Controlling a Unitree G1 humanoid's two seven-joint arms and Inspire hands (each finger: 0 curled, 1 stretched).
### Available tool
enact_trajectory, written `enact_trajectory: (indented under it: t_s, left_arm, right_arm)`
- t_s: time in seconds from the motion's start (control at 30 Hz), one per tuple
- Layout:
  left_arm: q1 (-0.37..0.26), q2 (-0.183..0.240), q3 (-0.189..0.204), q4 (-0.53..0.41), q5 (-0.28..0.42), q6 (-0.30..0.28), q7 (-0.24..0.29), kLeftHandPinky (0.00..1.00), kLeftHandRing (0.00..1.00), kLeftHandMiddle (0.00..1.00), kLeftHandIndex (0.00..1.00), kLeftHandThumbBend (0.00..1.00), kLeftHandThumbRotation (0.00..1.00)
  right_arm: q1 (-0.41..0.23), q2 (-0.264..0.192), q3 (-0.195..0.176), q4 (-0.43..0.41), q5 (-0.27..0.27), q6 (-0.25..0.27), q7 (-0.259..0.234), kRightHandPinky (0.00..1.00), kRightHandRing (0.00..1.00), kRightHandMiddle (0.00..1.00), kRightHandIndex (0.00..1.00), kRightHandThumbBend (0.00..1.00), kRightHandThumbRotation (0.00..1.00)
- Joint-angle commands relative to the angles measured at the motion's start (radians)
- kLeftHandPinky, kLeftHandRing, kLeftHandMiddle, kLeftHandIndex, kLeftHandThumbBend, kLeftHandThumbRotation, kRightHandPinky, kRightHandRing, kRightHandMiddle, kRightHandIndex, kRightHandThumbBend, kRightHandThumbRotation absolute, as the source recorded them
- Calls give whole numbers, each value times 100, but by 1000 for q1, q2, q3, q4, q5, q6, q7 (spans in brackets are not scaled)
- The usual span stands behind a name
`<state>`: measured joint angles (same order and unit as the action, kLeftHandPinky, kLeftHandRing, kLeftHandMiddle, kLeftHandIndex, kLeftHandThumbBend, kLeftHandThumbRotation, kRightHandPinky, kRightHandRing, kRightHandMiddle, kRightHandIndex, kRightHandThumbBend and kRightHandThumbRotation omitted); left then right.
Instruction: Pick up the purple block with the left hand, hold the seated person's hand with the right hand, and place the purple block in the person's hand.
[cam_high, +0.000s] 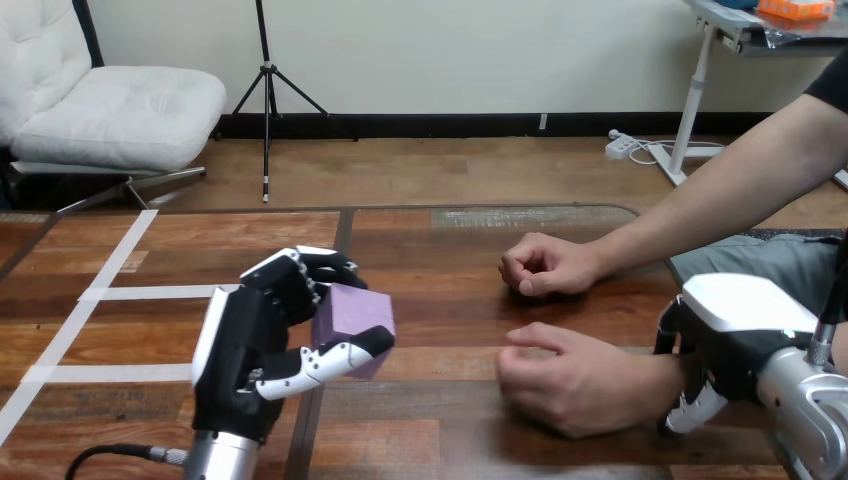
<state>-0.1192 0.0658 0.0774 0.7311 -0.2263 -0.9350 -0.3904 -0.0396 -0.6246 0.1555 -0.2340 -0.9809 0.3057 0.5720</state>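
Left robot hand (236, 350) around purple block (351, 312)

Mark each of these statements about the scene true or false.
1. The purple cube-shaped block lies on the wooden table. False: the robot's left hand holds it between fingers and thumb, above the tabletop.
2. Both of the person's hands rest on the table with fingers curled. True: the farther hand and the nearer hand.
3. The robot's right hand is at the wrist of the person's nearer hand. True.
4. The purple block sits in the person's nearer hand. False: it is to that hand's left, apart from it.
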Motion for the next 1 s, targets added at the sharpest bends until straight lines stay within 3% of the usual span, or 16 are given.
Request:
enact_trajectory:
  t_s: [0.0, 0.37, 0.97]
  left_arm:
    - [-31, -15, -16, -56, 2, -11, -14, 38, 45, 50, 52, 85, 10]
    - [-23, -31, -32, -64, 8, -8, -24, 38, 44, 50, 53, 85, 10]
    - [-5, -63, -62, -90, 1, 6, -68, 38, 45, 51, 53, 86, 9]
  right_arm:
    - [-38, -15, -38, -95, 8, -1, -8, 38, 47, 54, 51, 78, 0]
    - [-37, -9, -45, -146, 20, -16, -19, 36, 44, 51, 50, 79, 0]
    - [-61, 2, -26, -226, -3, -20, 19, 32, 40, 48, 50, 81, 0]
